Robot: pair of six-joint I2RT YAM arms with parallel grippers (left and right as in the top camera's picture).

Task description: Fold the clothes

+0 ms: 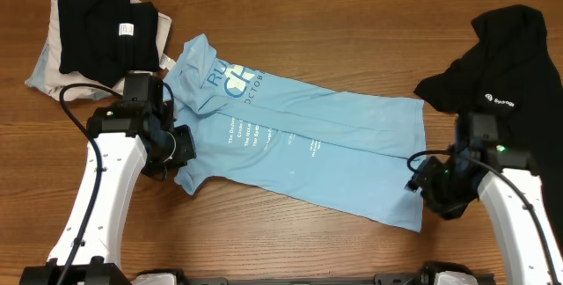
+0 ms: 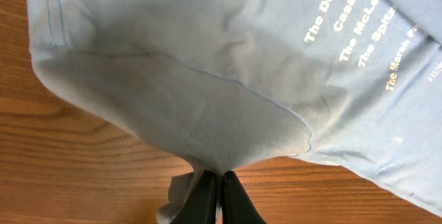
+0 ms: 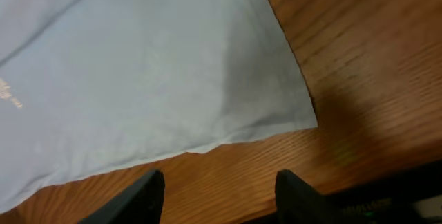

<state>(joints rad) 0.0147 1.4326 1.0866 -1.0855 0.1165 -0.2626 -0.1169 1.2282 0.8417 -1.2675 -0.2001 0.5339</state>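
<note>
light blue t-shirt (image 2: 173, 58) reads "the dejo", "casas", "the spitz" (edges cut off); overhead, "octob".

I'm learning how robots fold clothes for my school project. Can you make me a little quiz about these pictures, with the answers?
1. True or false: the left gripper is shut on the light blue T-shirt.
2. Where is the black garment with the white logo? A: on the table, at the robot's right. B: spread on top of the T-shirt. C: in the left gripper.
3. Fill in: the right gripper is near the T-shirt's corner with its jaws ____ and nothing between them.
Key: 1 true; 2 A; 3 open.
</note>
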